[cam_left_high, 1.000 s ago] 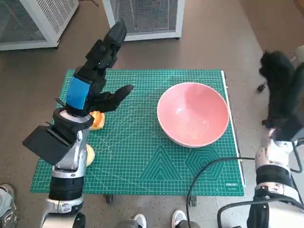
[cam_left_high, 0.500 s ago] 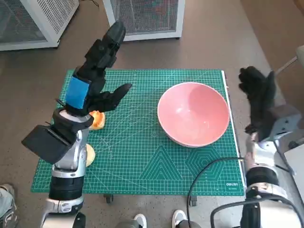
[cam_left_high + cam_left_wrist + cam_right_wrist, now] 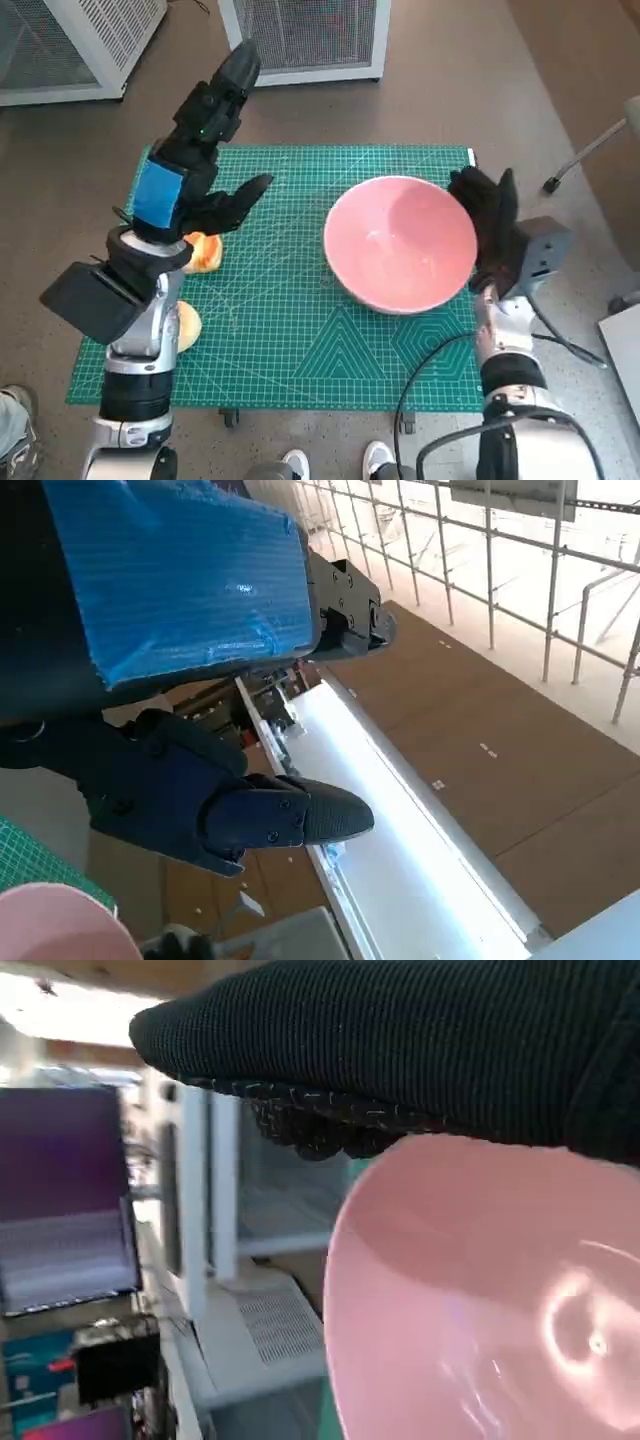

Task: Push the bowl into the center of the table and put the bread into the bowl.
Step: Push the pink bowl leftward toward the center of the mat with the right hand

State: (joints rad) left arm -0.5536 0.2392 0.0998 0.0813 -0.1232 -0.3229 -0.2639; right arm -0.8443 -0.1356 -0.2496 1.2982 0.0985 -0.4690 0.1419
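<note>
a small table [image 3: 478, 180] is covered by a green cutting mat [image 3: 300, 330]. a pink bowl [image 3: 400, 243] is set on the mat's right half. two pieces of bread [image 3: 205, 252] are laid near its left edge.

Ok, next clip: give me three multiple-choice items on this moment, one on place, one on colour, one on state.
1. Where does the right hand sit?
A. against the bowl's right rim
B. over the bread
C. off the table's left edge

2. What colour is the bowl?
A. white
B. pink
C. blue

3. What is in the left hand?
A. the bread
B. the bowl
C. nothing

Answers: 1 A, the glove lies at the bowl's right side in the head view. 2 B, its inside shows pink. 3 C, the fingers are spread above the mat, the bread lying below.
</note>
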